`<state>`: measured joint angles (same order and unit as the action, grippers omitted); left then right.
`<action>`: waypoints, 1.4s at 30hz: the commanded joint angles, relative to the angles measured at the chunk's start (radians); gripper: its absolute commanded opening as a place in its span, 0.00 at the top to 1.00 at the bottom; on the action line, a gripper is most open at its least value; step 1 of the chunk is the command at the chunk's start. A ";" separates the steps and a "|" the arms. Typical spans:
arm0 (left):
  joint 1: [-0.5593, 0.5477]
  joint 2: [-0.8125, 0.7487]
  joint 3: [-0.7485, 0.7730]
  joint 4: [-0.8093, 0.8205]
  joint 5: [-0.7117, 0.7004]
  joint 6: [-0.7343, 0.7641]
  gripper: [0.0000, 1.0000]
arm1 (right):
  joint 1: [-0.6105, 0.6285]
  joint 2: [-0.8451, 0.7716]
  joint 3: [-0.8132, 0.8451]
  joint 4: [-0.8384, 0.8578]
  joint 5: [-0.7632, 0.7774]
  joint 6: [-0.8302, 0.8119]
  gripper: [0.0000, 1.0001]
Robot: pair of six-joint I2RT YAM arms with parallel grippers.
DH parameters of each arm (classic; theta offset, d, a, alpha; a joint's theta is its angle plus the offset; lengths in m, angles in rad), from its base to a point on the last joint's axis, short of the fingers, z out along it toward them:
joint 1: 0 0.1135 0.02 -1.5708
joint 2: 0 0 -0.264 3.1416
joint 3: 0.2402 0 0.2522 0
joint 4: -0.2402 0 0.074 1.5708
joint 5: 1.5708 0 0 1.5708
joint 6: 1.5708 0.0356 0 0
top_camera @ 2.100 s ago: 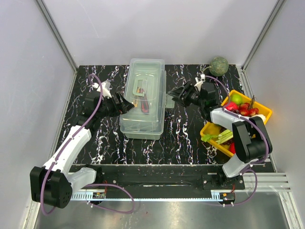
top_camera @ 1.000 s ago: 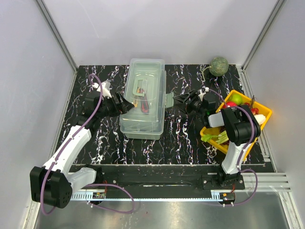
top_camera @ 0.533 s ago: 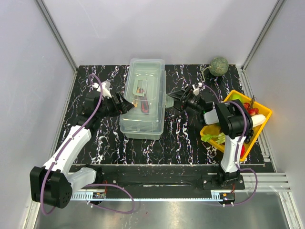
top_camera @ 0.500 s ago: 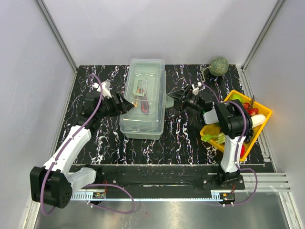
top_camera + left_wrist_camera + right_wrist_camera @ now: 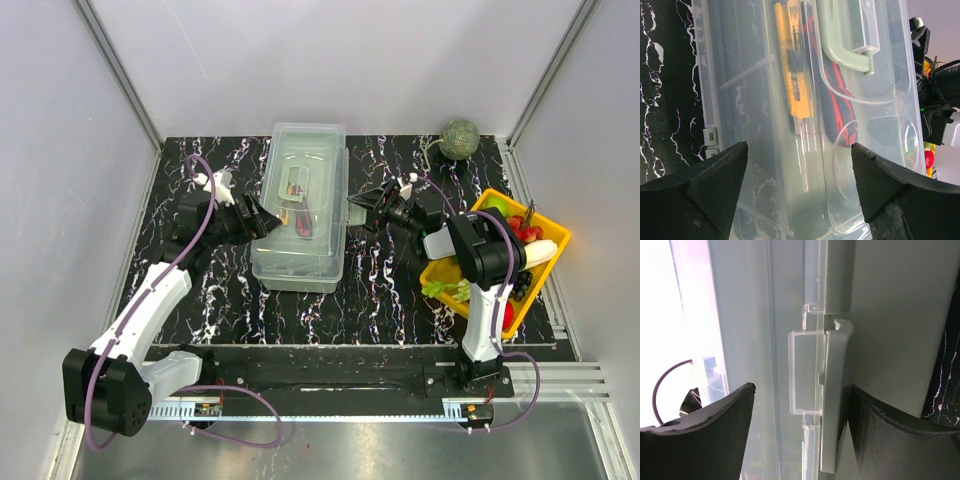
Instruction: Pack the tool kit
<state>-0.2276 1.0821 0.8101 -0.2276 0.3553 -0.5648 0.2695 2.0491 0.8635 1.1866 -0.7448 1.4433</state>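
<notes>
Left wrist, left fingers [image 5: 705, 190] spread wide at toolbox lid [image 5: 755, 100], holding nothing, right fingers [image 5: 700, 435] spread either side of its latch [image 5: 835, 405]

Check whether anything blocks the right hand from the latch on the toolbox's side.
Nothing visible does. The right hand is open, and the pale green plastic latch on the side of the grey-green, clear-lidded plastic toolbox sits directly in front of it, framed by its fingers.
</notes>
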 commanded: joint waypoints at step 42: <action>-0.033 0.042 -0.040 -0.125 0.010 0.040 0.14 | 0.157 -0.311 0.347 -1.110 0.216 -0.567 0.46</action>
<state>-0.2295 1.0821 0.8101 -0.2268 0.3519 -0.5610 0.3565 1.7866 1.1572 0.0540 -0.4561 0.8928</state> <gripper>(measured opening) 0.860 0.503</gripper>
